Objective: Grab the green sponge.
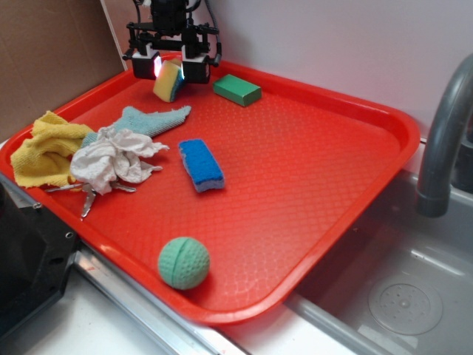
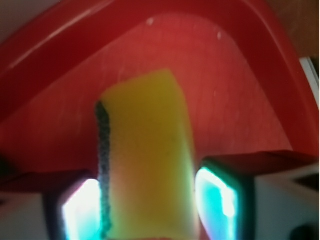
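Yellow foam with a dark green scouring face: sponge [image 1: 168, 80] pinched between the fingers of the gripper [image 1: 170, 68] at the far left corner of the red tray [image 1: 310, 177]. Tilted, lower edge at or just above the tray floor; contact not clear. In the wrist view, sponge [image 2: 145, 155] filling the gap, glowing pads [image 2: 216, 197] pressed against both sides, green layer along its left edge, tray rim [image 2: 65, 40] curving behind.

Just right of the gripper, flat green block [image 1: 237, 89] near the back rim. Toward the middle, blue sponge [image 1: 201, 165] lying flat. Left of it, teal cloth [image 1: 151, 118], white rag [image 1: 114, 157] and yellow cloth [image 1: 48, 148] bunched together, metal utensils [image 1: 89, 194] poking out beneath. Near the front rim, green dimpled ball [image 1: 183, 262]. Off the tray to the right, grey faucet [image 1: 443, 140] over a sink [image 1: 392, 296].
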`<action>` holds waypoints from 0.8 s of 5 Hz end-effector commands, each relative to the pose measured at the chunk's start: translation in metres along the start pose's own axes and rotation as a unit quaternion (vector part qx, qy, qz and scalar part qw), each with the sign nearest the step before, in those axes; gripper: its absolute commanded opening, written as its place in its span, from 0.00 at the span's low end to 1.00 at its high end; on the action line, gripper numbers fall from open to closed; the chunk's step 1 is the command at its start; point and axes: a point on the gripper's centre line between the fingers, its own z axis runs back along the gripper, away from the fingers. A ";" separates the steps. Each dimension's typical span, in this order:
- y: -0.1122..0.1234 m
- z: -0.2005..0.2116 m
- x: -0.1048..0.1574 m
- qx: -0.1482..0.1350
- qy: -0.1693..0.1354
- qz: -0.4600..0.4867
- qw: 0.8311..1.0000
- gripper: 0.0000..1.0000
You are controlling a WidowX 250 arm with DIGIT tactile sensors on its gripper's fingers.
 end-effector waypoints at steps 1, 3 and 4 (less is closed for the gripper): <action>0.015 0.025 -0.017 -0.006 -0.023 -0.004 1.000 0.00; 0.033 0.109 -0.060 -0.053 -0.106 -0.047 0.992 0.00; 0.030 0.156 -0.092 -0.081 -0.116 -0.110 0.984 0.00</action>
